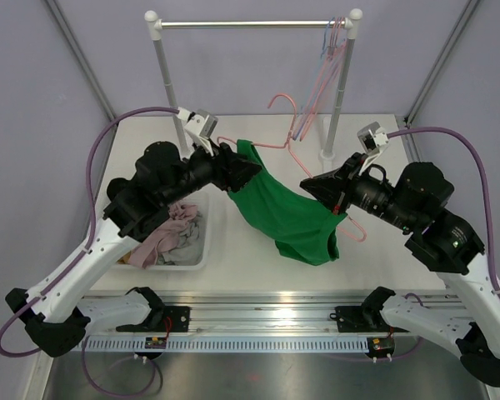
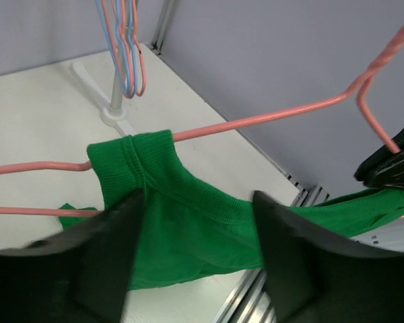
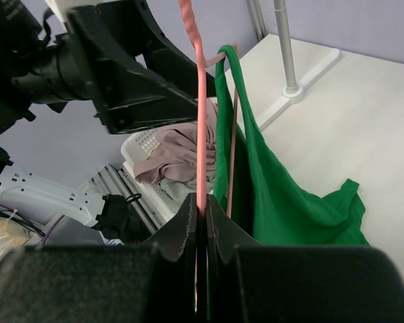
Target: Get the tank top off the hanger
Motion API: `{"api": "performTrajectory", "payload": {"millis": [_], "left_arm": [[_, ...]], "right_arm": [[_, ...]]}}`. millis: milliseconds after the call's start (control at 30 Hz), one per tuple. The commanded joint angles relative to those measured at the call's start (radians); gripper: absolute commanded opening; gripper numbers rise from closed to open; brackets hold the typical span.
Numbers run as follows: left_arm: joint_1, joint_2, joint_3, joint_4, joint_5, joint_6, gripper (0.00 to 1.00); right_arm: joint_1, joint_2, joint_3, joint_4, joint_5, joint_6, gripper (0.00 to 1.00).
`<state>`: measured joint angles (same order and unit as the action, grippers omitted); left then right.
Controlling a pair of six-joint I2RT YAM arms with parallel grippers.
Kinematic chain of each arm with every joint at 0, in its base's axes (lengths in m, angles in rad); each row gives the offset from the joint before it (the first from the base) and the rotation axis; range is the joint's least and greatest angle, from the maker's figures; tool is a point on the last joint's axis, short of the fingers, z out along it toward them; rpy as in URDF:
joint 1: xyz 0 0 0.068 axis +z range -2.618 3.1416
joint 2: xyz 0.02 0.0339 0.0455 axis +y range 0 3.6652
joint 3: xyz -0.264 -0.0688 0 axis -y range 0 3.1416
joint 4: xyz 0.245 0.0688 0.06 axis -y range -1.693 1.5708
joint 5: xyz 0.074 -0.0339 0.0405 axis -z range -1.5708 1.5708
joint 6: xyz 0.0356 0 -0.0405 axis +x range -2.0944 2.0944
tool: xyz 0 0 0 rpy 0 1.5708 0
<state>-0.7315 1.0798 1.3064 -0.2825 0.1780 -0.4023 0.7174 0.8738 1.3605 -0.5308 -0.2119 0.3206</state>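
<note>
bin (image 1: 202,242): white plastic tub, near-left part of the bench (image 1: 383,250), closest thing to the arms. Slotted walls as far as I can see.
in the bin: a crumpled pile of clothes (image 1: 171,233), dusty pink on top and grey below. Soft, wrinkly stuff heaped above the rim.
tank top (image 1: 292,217): bright green ribbed knit with thicker banded edges. It's still on the hanger, up in the air over the middle of the bench. The body sags toward the near edge, and one strap is looped over the wire on the left side.
right end effector (image 1: 311,185): black fingers pinched tight on the hanger's wire, no gap between them in the wrist view. It sits on the right side of the tank top.
left end effector (image 1: 248,171): fingers partly open and clamping nothing, with the strap end of the tank top sitting between them. The fabric is right by one finger (image 2: 114,235), but can't tell if it actually touches.
hanger (image 1: 271,143): thin pink wire with a twisted neck and a hook on top, slung between the two arms. The hook isn't on anything.
rack (image 1: 250,24): far edge of the bench, two white posts and a shiny metal bar across the top.
spare hangers (image 1: 333,42): pink and blue wire ones bunched at the bar's right end, toward the far-right corner.
</note>
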Motion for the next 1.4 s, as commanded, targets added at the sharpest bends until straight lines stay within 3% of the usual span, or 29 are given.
{"api": "performTrajectory", "payload": {"millis": [0, 133, 200, 233, 300, 400, 533, 600, 700, 733, 900, 1033, 1133, 1233, 1367], "left_arm": [[-0.025, 0.017, 0.051, 0.045, -0.067, 0.033, 0.52], [-0.032, 0.019, 0.041, 0.040, -0.113, 0.046, 0.36], [-0.032, 0.019, 0.034, 0.040, -0.146, 0.052, 0.35], [-0.032, 0.022, 0.033, 0.039, -0.155, 0.054, 0.39], [-0.032, 0.022, 0.031, 0.039, -0.158, 0.056, 0.65], [-0.032, 0.020, 0.031, 0.042, -0.130, 0.054, 0.74], [-0.034, 0.008, 0.021, 0.065, -0.118, 0.051, 0.74], [-0.034, 0.014, 0.019, 0.063, -0.144, 0.054, 0.70], [-0.034, 0.029, 0.027, 0.051, -0.158, 0.062, 0.51], [-0.034, 0.032, 0.025, 0.049, -0.155, 0.063, 0.40], [-0.036, 0.034, 0.010, 0.063, -0.169, 0.063, 0.32], [-0.036, 0.040, 0.013, 0.055, -0.202, 0.065, 0.00], [-0.036, 0.029, 0.010, 0.027, -0.294, 0.034, 0.00], [-0.034, 0.008, 0.007, -0.042, -0.539, -0.015, 0.00], [-0.029, -0.011, -0.005, -0.121, -0.721, -0.067, 0.00]], "right_arm": [[-0.003, -0.036, 0.009, 0.048, -0.024, 0.017, 0.00], [-0.003, -0.042, 0.008, 0.034, -0.012, 0.012, 0.00], [-0.003, -0.045, 0.003, 0.035, -0.018, 0.015, 0.00], [-0.003, -0.045, 0.003, 0.034, -0.020, 0.015, 0.00], [-0.003, -0.044, -0.001, 0.037, -0.024, 0.017, 0.00], [-0.003, -0.029, -0.001, 0.026, -0.018, 0.006, 0.00], [-0.003, -0.016, -0.006, 0.025, -0.018, 0.003, 0.00], [-0.003, -0.016, -0.008, 0.032, -0.032, 0.006, 0.00], [-0.003, -0.019, -0.011, 0.041, -0.044, 0.009, 0.00], [-0.003, -0.021, -0.011, 0.040, -0.038, 0.008, 0.00], [-0.003, -0.027, -0.003, 0.034, -0.040, 0.006, 0.00], [-0.003, -0.030, -0.006, 0.023, -0.034, -0.008, 0.00], [-0.003, -0.032, -0.020, 0.005, 0.003, -0.050, 0.00], [-0.003, -0.047, -0.047, -0.038, 0.019, -0.092, 0.00], [-0.003, -0.145, -0.121, -0.060, -0.036, -0.132, 0.00]]}}
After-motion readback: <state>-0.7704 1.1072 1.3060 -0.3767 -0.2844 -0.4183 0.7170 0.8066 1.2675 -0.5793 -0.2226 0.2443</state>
